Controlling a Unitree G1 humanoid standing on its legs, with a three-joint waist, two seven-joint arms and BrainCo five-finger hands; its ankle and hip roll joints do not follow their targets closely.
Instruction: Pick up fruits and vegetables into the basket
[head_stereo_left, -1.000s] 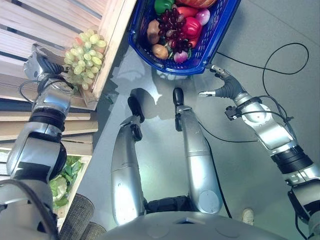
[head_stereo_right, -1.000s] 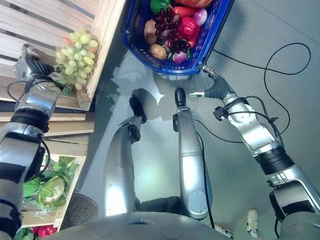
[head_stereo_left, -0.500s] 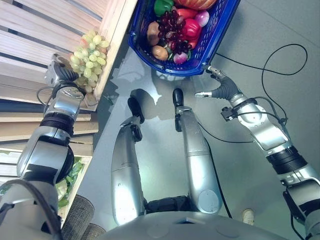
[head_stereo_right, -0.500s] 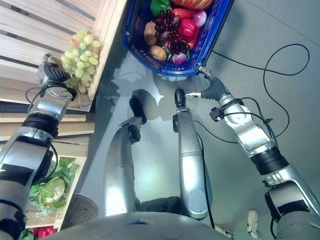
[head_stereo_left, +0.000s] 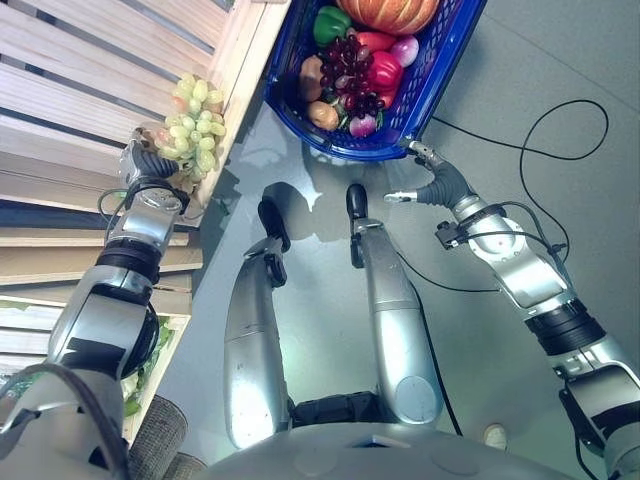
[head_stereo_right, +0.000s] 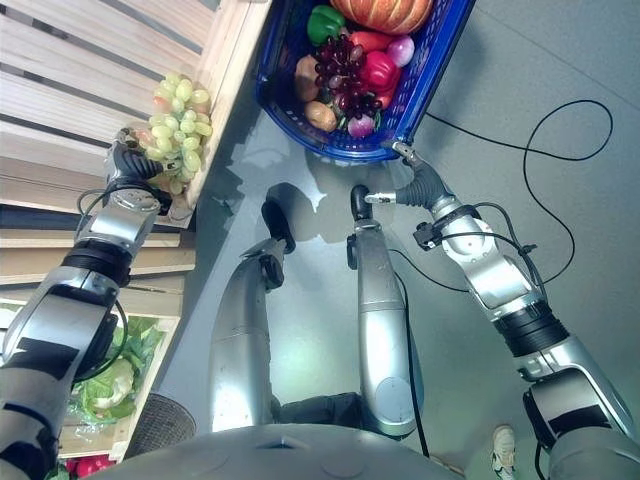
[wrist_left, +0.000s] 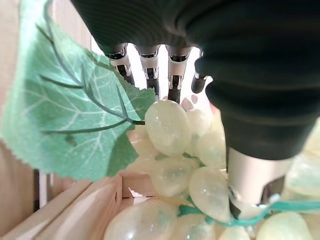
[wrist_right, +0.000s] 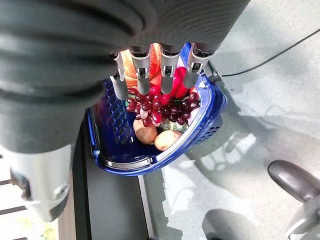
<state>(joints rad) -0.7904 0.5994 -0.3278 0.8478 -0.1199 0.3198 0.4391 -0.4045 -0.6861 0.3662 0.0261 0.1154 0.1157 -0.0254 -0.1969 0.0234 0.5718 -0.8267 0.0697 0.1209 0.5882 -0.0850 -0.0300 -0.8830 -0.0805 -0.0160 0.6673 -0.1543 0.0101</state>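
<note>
L hand (head_stereo_left: 143, 170) is open at the green grapes (head_stereo_left: 196, 120), lying by the edge of the wood crate (head_stereo_left: 120, 90); L wrist cam adds a leaf (wrist_left: 70, 125) w/ fingers open at the bunch. R hand (head_stereo_left: 428, 182) hangs open just below the basket (head_stereo_left: 440, 70), not touching. Basket's got red grapes (head_stereo_right: 340, 70), peppers, a pumpkin (head_stereo_right: 385, 12). R wrist cam looks past straight fingers (wrist_right: 150, 72) into it.

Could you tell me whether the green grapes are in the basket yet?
Not yet: the green grapes are by the open left hand at the wooden crate's edge, apart from the blue basket.
</note>
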